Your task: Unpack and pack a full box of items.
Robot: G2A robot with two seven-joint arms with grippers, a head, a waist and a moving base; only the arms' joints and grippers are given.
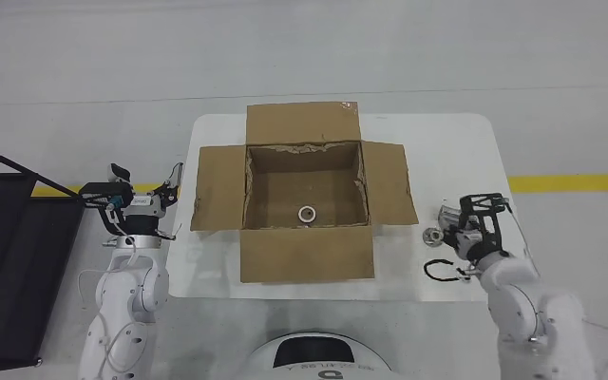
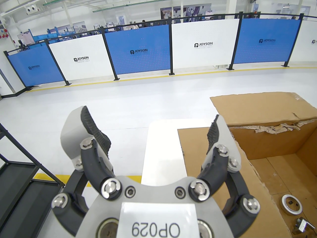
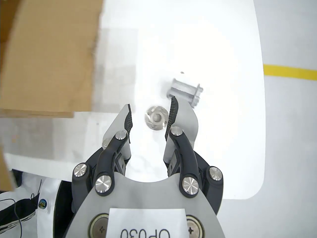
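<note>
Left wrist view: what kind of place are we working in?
Probably a factory floor work cell: blue and white fence panels stand behind, a yellow floor line runs along them, and a metal ring lies in the cardboard box.

A white table with rounded corners [image 1: 437, 142] carries an open brown cardboard box [image 1: 306, 255] (flaps spread flat). Near its right flap lie a round silver metal disc [image 3: 156, 118] and a flanged silver metal spool [image 3: 184, 91].
</note>
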